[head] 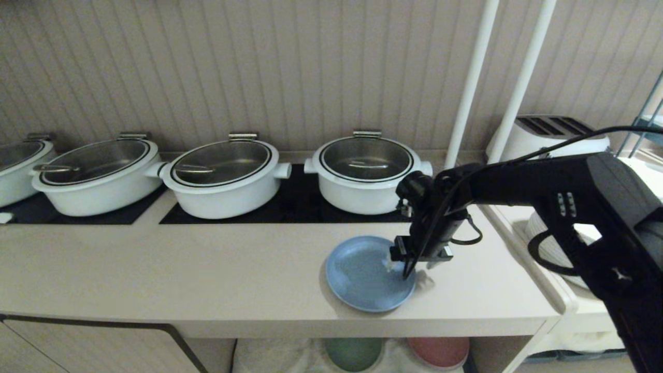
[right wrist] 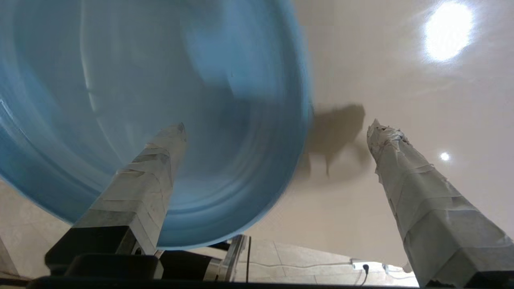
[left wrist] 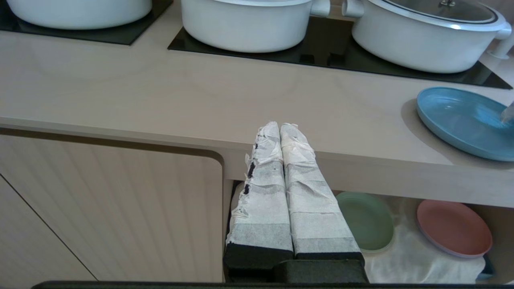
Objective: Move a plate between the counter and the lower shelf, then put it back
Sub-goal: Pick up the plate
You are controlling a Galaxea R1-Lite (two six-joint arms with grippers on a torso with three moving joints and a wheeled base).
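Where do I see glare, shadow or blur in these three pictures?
Right wrist view: a bright lamp glare on the counter, a dark shadow beside the plate, whose surface looks smeared. Head view: the plate casts a soft shadow on the counter. Left wrist view: even light, a shadow beside the plate.

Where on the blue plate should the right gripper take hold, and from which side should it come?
Probably the raised rim on the plate's right side, nearest the open right gripper. The plate lies flat on the counter, so only the rim offers an edge. Come from the right, one finger over the inside, the other outside, tucked under the rim.
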